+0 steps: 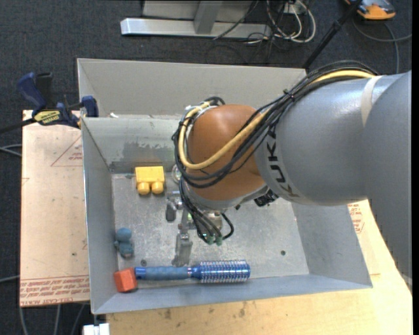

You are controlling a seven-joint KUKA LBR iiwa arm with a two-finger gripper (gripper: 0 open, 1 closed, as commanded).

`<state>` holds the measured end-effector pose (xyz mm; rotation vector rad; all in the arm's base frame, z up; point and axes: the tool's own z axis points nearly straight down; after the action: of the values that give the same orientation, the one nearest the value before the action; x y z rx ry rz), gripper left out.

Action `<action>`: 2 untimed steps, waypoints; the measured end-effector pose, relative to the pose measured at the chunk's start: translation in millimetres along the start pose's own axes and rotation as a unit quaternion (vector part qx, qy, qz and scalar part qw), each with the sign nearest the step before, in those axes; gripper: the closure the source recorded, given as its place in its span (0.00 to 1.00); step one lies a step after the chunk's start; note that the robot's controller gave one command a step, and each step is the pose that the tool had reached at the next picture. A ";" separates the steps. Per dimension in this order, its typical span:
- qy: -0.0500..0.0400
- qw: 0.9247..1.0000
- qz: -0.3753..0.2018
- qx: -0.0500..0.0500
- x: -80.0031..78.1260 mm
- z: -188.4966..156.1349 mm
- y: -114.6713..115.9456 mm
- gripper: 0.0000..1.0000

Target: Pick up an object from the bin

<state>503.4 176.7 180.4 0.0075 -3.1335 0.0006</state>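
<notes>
While the gripper point(182, 243) hangs low over the scuffed floor of the grey bin point(288, 248), near a blue brush point(193, 272) lying along the near wall, one cannot tell whether it is open or closed. An orange cube point(125, 281) touches the brush's handle. A yellow block point(149, 180) and a blue-grey lump point(124, 241) lie apart. Dark carpet point(39, 39) with cables point(288, 19) surrounds the bin.
</notes>
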 end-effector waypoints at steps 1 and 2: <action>-0.007 1.000 0.006 -0.001 17.6 113.3 -77.3 0.00; -0.004 1.000 0.003 -0.001 19.0 110.7 -74.2 1.00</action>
<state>483.8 102.3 69.9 -0.0014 -3.1417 -0.0032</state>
